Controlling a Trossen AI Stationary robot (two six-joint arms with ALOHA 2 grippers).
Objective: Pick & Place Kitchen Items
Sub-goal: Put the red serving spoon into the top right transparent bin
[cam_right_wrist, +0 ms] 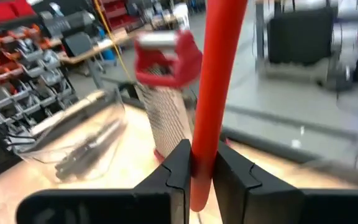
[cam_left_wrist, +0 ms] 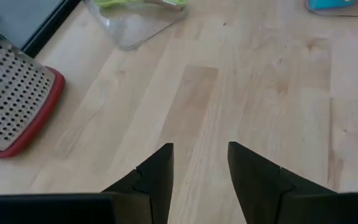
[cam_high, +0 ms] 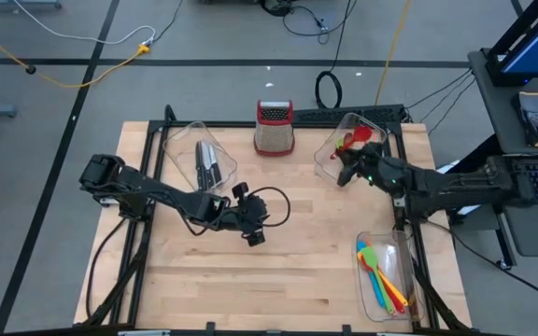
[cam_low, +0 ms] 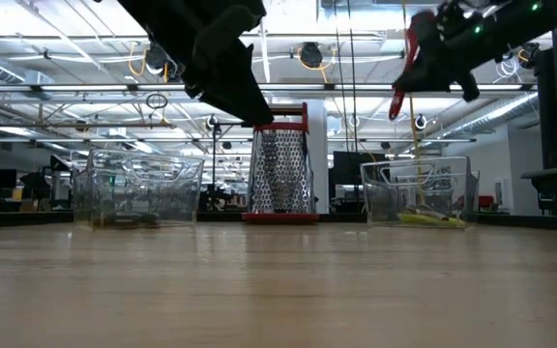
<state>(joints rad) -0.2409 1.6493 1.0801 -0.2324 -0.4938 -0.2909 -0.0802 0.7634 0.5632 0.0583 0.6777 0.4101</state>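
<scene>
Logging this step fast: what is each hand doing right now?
Left hand: open, empty, above bare table.
Right hand: shut on the red utensil handle, held above the rear-right bin.

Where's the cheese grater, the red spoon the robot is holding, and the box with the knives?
Box grater (cam_high: 274, 131), high view: its steel side below the red top.
Red spoon (cam_right_wrist: 218, 68), right wrist view: its handle, above the gripping fingers.
Bin of knives (cam_high: 187, 138), high view: its clear rim beside the knives.

A metal box grater (cam_high: 274, 129) with a red top stands upright at the far middle of the wooden worktop (cam_high: 278, 280), between two clear plastic bins (cam_high: 199, 159) (cam_high: 348, 145), with a third bin (cam_high: 386, 275) near right.
</scene>
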